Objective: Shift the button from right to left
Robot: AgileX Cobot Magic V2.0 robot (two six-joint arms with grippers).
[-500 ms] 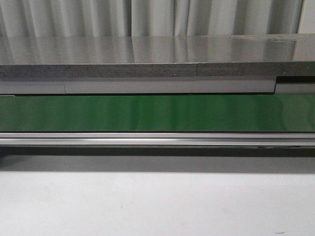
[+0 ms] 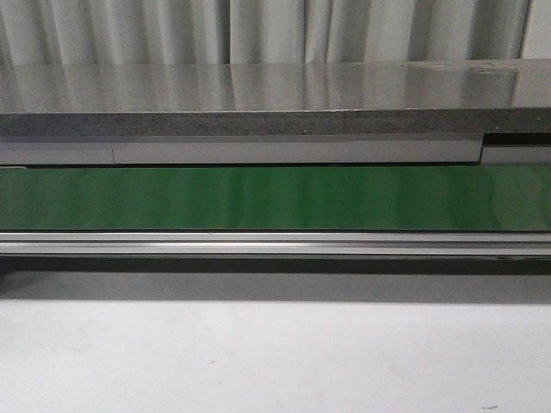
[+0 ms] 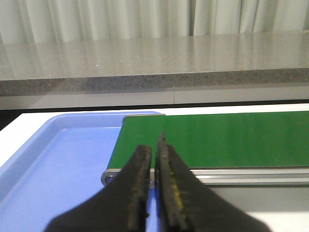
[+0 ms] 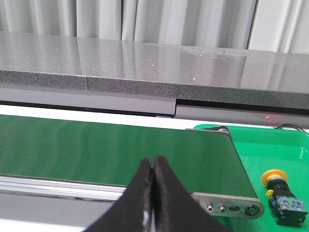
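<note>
Factory-style test bench: green conveyor belt (image 2: pixel 275 198) below a grey stone counter (image 2: pixel 275 103).

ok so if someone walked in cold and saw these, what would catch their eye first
The long green conveyor belt running across the scene in front of a grey stone counter. Next, the button with its yellow cap, lying in a green tray past the belt's right end, and a blue tray at the left end. The left gripper and right gripper are both shut and empty.
</note>
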